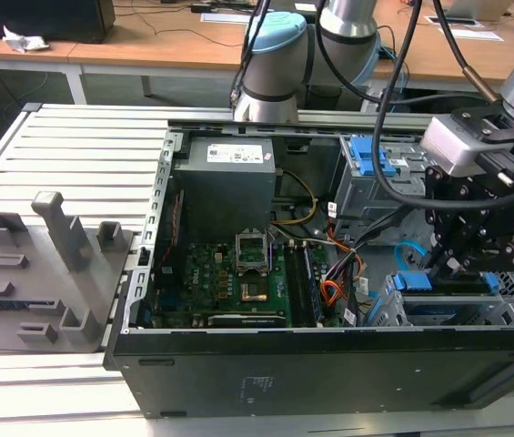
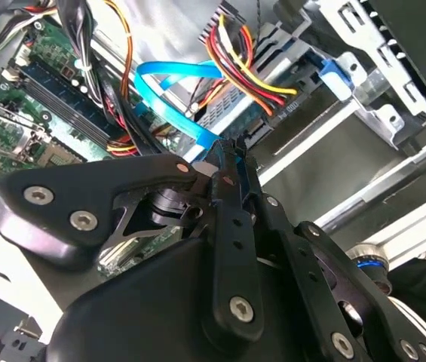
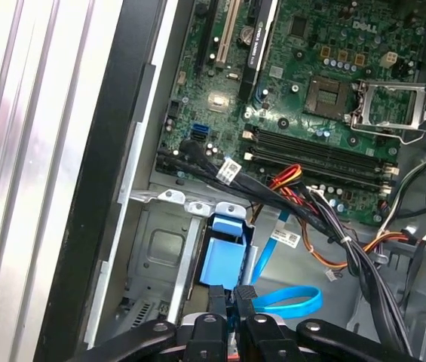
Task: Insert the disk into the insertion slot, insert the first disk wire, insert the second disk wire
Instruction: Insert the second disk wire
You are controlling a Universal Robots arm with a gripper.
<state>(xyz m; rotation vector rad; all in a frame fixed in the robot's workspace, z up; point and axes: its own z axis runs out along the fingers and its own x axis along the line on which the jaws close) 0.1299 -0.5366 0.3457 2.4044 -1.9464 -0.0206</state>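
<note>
Exterior view, left to right:
Grey plastic fixture tray (image 1: 43, 273): on the slatted metal table (image 1: 75, 146), at the exterior view's left, well apart from the case.
Open black computer case (image 1: 329, 364): lying on its side, centre.
Green motherboard (image 1: 229, 282): on the case floor, below the grey power supply box (image 1: 225, 187).
Orange-and-black wire bundle (image 1: 334, 291): just right of the motherboard.
Taller grey cage with blue latch (image 1: 370, 177): rear right of the case.
Thin flat light blue cable (image 1: 408, 255): looped between the tall cage and the gripper.
Black gripper (image 1: 457, 264): over the case's right front corner, just above the drive cage.
Silver hard drive in bright blue plastic caddy (image 1: 443, 305): seated inside the light grey perforated sheet-metal drive cage (image 1: 511, 300).

Second wrist view:
Fingers (image 2: 231, 177): pressed close together, tips at the end of the light blue cable (image 2: 171, 94); whether they pinch it, cannot tell.

First wrist view:
Blue caddy tab (image 3: 224, 253): just beyond the fingertips (image 3: 244, 292).
Light blue cable (image 3: 292, 300): curved beside the gripper.
</note>
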